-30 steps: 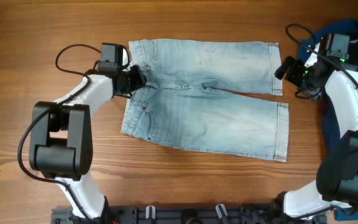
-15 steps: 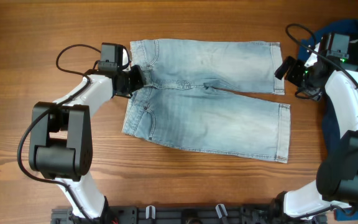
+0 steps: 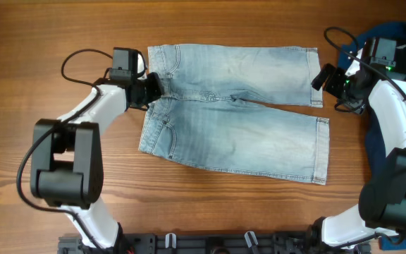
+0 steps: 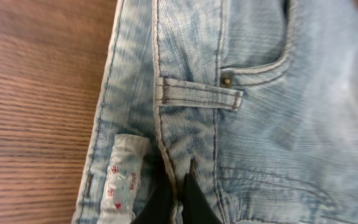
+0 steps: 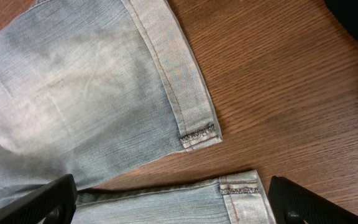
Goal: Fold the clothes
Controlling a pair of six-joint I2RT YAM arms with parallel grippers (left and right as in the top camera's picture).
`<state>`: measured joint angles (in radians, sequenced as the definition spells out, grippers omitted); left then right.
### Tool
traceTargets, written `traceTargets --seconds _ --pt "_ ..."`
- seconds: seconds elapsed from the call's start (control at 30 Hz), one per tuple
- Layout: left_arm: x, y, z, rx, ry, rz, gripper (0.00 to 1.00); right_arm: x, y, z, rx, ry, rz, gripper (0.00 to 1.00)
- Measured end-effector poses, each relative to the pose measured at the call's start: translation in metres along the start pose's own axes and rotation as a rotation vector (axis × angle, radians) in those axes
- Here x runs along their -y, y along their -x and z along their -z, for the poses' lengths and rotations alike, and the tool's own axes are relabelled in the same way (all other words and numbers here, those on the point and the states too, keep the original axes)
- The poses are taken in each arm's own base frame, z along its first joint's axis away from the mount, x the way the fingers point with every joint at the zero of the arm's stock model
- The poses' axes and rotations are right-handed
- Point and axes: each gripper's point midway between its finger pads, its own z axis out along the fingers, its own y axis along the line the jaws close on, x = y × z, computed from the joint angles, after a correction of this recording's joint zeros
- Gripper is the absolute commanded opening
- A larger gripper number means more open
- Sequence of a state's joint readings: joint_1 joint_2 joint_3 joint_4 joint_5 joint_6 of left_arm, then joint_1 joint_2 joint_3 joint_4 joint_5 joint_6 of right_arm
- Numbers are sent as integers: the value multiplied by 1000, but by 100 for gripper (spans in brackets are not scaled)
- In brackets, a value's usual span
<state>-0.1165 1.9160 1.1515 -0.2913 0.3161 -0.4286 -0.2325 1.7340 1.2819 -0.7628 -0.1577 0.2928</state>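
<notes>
Closed since a second ago, the left hand is pinched on the jeans' waistband; the right hand is held open above a cuff.

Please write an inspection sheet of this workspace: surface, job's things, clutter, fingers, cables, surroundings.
Surface: brown wooden table, wood grain visible.
Job's things: light blue faded denim jeans lying flat, waistband toward the left arm, legs slightly apart at the hemmed cuffs.
Clutter: dark blue garment at the far right edge, behind the right arm.
Fingers: left gripper shut on the jeans' waistband; right gripper open above the upper cuff, holding nothing.
Cables: black cable looping by the left arm.
Surroundings: black mounting rail at the bases of the arms.
</notes>
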Motion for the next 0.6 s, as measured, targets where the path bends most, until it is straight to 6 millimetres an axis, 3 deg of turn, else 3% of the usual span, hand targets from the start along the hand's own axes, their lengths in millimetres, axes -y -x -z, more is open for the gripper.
traceTargets --seconds 0.2,0.4,0.6 --pt "7 13 26 57 4 -8 4 0 0 0 0 0 0 100" --pt "-19 11 29 70 145 9 4 0 0 0 0 0 0 100" --pt "-31 13 30 87 209 12 4 0 0 0 0 0 0 100"
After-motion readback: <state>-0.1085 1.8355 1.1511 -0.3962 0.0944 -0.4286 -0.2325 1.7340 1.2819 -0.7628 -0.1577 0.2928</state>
